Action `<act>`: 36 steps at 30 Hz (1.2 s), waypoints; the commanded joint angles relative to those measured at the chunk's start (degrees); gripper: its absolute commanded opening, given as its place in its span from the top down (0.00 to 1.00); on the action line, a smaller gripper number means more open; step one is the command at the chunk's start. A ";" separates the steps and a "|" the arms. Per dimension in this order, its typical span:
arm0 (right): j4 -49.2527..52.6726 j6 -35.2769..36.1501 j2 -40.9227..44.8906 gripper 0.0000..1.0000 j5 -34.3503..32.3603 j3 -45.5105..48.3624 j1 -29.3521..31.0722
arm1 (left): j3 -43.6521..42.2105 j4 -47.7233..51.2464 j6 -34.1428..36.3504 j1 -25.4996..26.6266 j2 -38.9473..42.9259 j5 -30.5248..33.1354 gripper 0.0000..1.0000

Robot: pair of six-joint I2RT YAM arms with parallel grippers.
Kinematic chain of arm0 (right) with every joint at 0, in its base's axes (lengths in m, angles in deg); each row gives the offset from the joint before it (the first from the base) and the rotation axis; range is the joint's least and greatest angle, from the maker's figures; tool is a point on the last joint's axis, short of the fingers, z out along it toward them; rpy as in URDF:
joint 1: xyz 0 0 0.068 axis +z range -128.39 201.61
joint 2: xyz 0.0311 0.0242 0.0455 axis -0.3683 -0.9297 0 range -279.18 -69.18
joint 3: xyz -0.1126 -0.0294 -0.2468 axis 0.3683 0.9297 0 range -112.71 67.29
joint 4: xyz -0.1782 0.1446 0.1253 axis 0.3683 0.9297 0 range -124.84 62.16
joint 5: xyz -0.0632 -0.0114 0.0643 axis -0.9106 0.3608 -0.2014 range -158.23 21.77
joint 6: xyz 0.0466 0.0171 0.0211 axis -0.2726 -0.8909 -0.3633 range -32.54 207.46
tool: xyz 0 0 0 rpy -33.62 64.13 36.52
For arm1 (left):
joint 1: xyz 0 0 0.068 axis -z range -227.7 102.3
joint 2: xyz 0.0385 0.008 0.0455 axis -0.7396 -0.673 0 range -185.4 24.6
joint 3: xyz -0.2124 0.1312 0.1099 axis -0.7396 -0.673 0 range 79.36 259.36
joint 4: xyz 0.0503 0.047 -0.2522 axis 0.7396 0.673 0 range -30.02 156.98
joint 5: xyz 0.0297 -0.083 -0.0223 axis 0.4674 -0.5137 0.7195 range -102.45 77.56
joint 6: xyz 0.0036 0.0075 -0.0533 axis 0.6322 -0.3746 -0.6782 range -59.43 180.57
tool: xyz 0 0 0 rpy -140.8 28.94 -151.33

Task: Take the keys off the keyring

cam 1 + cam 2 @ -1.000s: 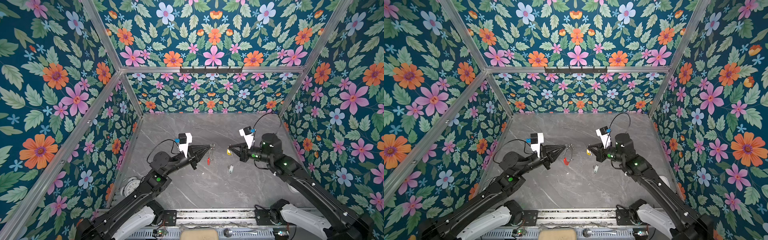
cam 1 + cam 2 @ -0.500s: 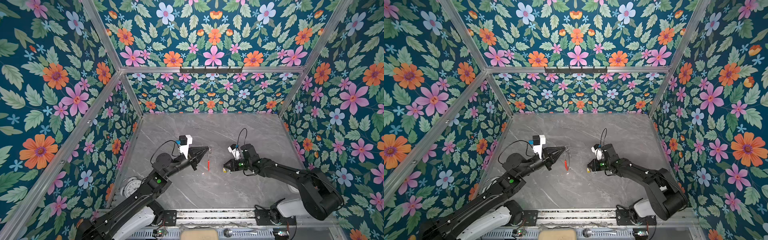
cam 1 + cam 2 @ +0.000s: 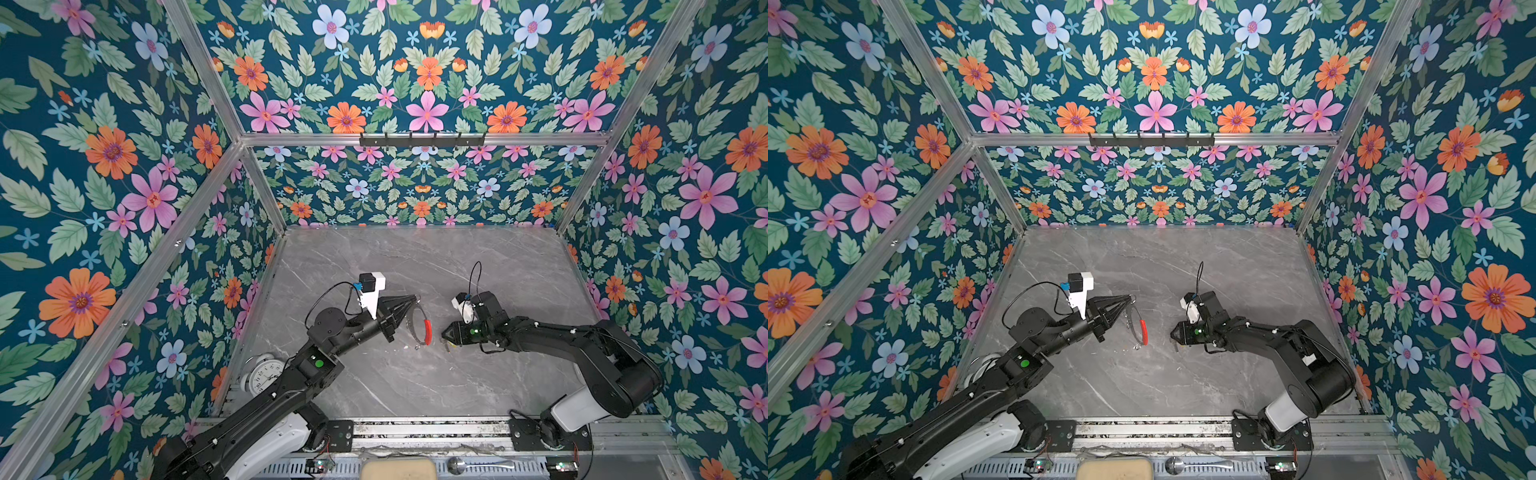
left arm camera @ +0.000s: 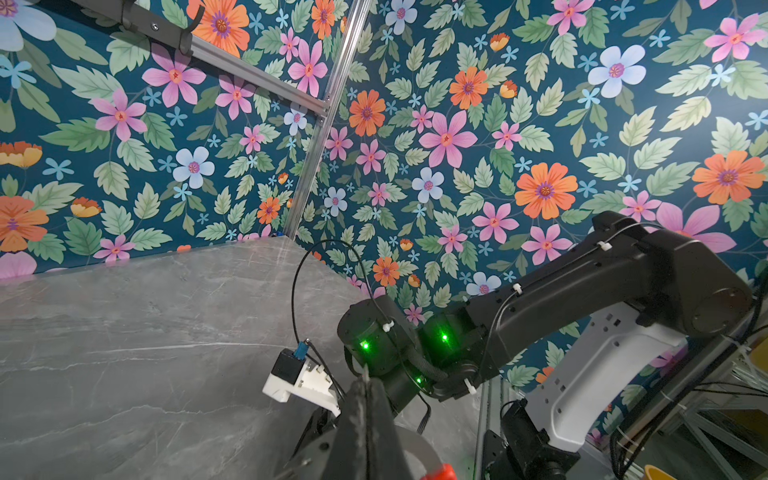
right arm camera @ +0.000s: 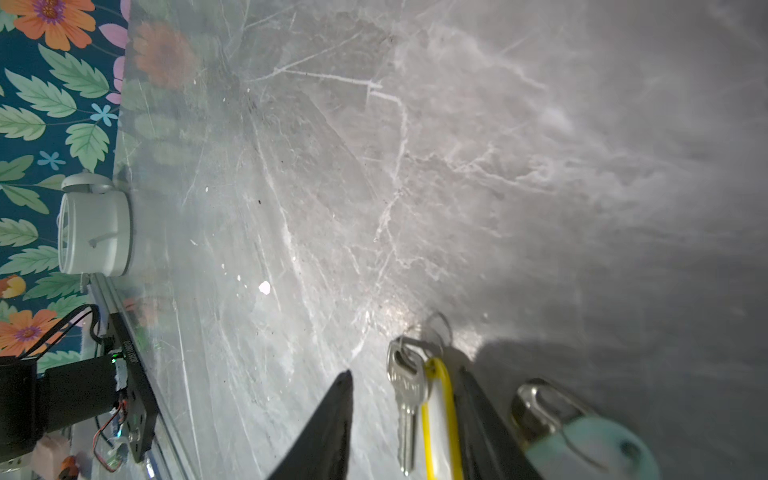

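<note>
- Down at the table (image 3: 395,386), the right claw (image 3: 445,336) now sits low with jaws parted; a second ago it was raised and pinched shut.
- Yellow-tagged key (image 5: 405,399) lies flat on the marble between those open fingers, off the hoop: a release, I judge.
- Second key (image 5: 582,432), with a pale blue-green head, lies just beside it.
- Left claw (image 3: 412,300) stays clamped on the keyring (image 3: 427,331), which hangs from it; only small rings (image 3: 417,345) show there, so the task looks nearly done.
- Writing: none legible; clock (image 3: 266,372) face too small.
</note>
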 commanded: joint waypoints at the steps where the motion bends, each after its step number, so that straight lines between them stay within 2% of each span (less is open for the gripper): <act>1: 1.33 0.03 3.81 0.52 -4.23 -0.09 0.03 | -0.09 -0.83 -0.08 0.06 0.29 1.22 1.00; 8: 10.02 1.08 21.78 0.46 -8.10 -3.72 0.94 | 0.30 0.09 0.01 0.04 0.07 2.17 1.00; 13: 11.12 4.96 31.80 0.45 -2.98 -9.17 3.44 | 0.61 -0.32 0.02 0.01 -0.67 2.34 1.00; 16: 9.32 7.08 34.94 0.44 -1.21 -11.69 6.78 | 1.03 -0.52 0.01 0.02 -1.18 2.39 1.00; 19: 7.22 8.40 35.48 0.38 -0.26 -13.17 9.91 | 1.19 -0.95 -0.21 0.02 -1.56 2.31 1.00; 24: 9.01 11.50 30.11 0.36 2.02 -17.33 13.00 | 1.81 -1.23 -0.60 0.06 -2.10 1.78 1.00; 28: 12.14 16.04 25.23 0.36 -2.84 -20.10 17.22 | 2.03 -1.47 -0.95 0.03 -2.44 1.17 1.00; 31: 12.26 16.21 23.06 0.36 -4.84 -20.50 17.31 | 2.18 -1.41 -1.13 0.07 -2.35 0.99 1.00; 33: 12.46 16.39 22.02 0.40 -5.04 -20.87 17.31 | 2.19 -1.32 -1.16 0.06 -2.18 0.97 1.00; 36: 12.33 16.30 20.86 0.55 -4.46 -20.81 17.24 | 2.04 -0.88 -0.96 0.02 -1.78 1.23 1.00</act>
